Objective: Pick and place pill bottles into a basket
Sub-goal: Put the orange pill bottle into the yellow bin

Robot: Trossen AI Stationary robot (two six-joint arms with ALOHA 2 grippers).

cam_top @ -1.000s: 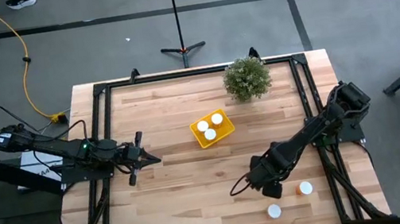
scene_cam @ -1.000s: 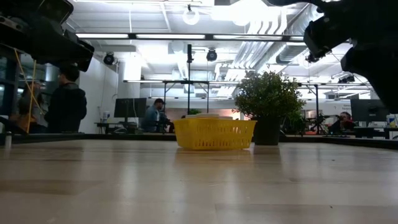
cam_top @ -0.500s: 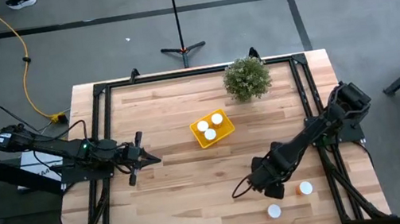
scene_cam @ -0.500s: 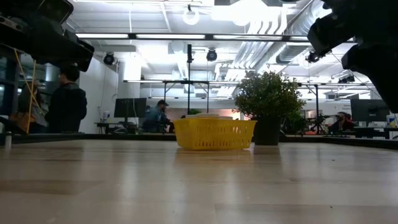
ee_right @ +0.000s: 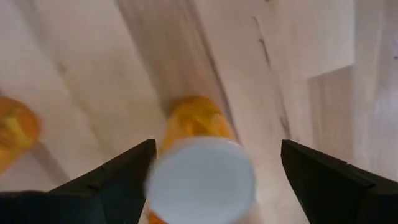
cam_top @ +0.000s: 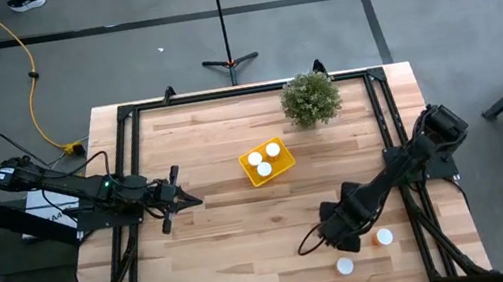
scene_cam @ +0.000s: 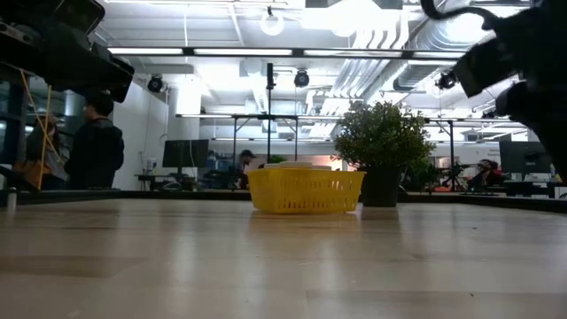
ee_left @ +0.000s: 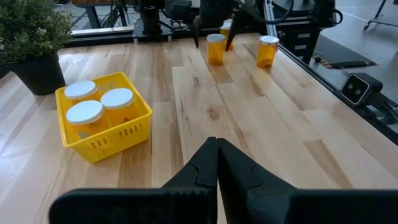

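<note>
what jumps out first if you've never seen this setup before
The yellow basket at mid-table, with three white-capped bottles standing in it, just in front of the plant. Next, the right pincer, open and straddling a standing bottle near the table's front right; another bottle stands close by. The left pincer waits shut at the left.

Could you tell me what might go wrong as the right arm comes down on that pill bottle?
The right end effector is open above a pill bottle that sits nearer one finger, so closing could tip it. A second bottle stands close by and could be bumped. The basket already holds three, leaving little room.
</note>
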